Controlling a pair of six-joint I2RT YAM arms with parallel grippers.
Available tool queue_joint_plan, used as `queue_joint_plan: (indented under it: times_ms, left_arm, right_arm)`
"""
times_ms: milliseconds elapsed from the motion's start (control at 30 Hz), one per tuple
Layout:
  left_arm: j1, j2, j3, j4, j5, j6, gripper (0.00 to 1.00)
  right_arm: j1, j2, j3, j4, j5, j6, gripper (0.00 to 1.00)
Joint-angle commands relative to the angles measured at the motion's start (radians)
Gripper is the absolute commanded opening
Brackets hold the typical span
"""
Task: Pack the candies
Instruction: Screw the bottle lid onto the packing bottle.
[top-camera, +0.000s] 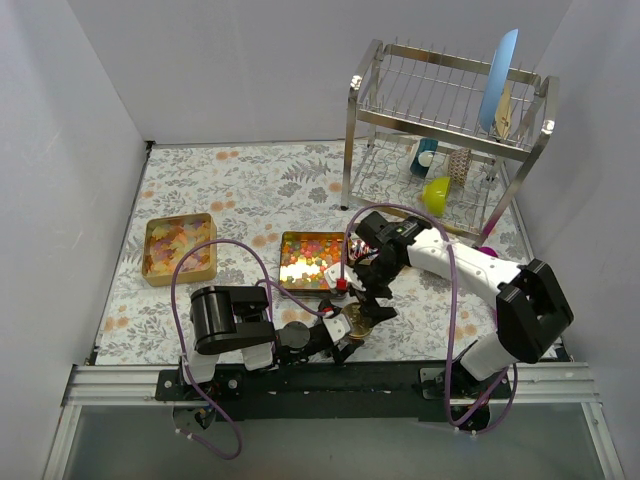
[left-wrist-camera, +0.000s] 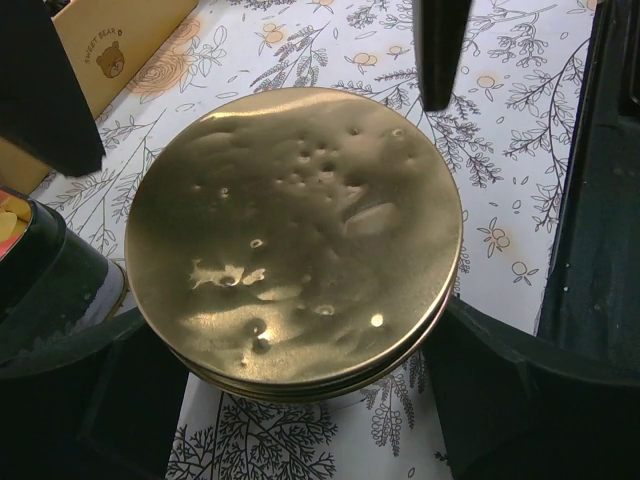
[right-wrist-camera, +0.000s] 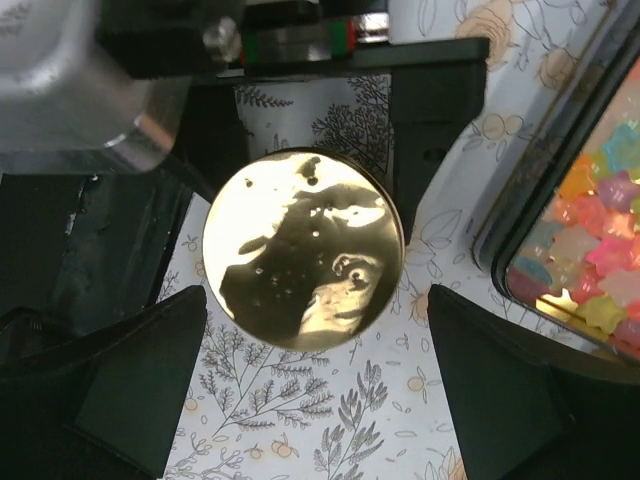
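Currently the candies (top-camera: 310, 258) lie loose in an open square tin (top-camera: 282, 262) mid-table (top-camera: 250, 190), just at 11 o'clock of the gold lid (top-camera: 356, 322). A 2nd tin (top-camera: 180, 279) w/ pale gummies (top-camera: 178, 245) sits well off at 9. The lid caps a round container (left-wrist-camera: 300, 388) and prob. must come off before filling. The left claw (left-wrist-camera: 300, 330) flanks it, likely to steady it — can't tell if it's pressing. The right claw (right-wrist-camera: 318, 298) hangs above, fingers wide, touching nothing. Both claws crowd the lid — tight access. A dish rack (top-camera: 450, 120) stands at 1 o'clock, well apart.
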Motion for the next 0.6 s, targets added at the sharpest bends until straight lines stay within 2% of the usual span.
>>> queue_joint_plan:
  times_ms: [0, 300, 567]
  left_arm:
    - [0.007, 0.116, -0.061, 0.114, -0.063, 0.099, 0.00]
    - [0.011, 0.117, -0.059, 0.128, -0.094, 0.081, 0.00]
    - [0.050, 0.116, -0.041, 0.078, -0.104, 0.039, 0.00]
  right_arm:
    - [0.040, 0.022, 0.033, -0.038, -0.052, -0.065, 0.98]
    - [0.046, 0.005, -0.026, -0.093, 0.007, -0.080, 0.98]
    - [0.045, -0.125, -0.158, -0.165, 0.090, -0.049, 0.98]
